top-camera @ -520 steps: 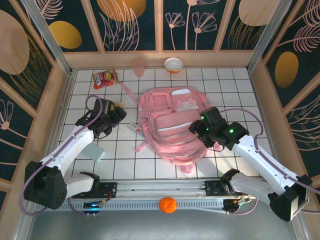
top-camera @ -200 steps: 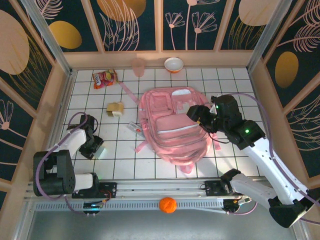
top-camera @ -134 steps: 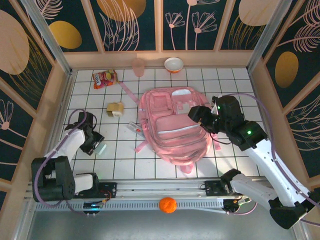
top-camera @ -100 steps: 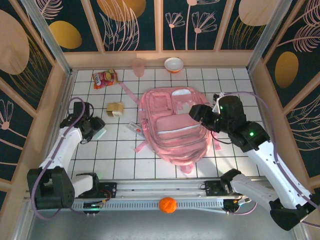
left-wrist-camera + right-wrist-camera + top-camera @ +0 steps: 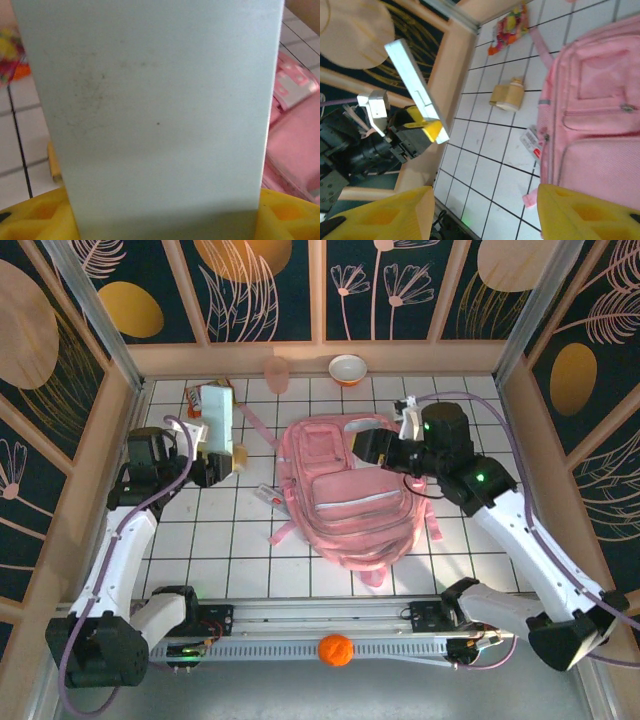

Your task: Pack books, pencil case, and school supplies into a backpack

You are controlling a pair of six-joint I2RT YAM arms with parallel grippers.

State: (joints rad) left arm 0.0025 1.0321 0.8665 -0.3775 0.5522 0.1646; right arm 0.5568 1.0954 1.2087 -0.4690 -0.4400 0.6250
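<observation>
**Left claw point(image 5: 426, 125) is lifting the pencil case off the worktop point(image 5: 300, 575)**

We are holding the thin, pale-faced pencil case upright, clamped by its lower edge. A moment ago it was lying flat at the near left; now it is hanging beside the snack packet point(image 5: 510, 27). Our right claw point(image 5: 368, 448), fingers apart and empty, is moving in over the top of the backpack point(image 5: 350, 505). We are judging the pencil case ready to pack, but the backpack's pockets are looking zipped, with nothing showing inside. The tan block point(image 5: 507, 96) and the white oblong point(image 5: 532, 140) are lying loose just left of it.
</observation>
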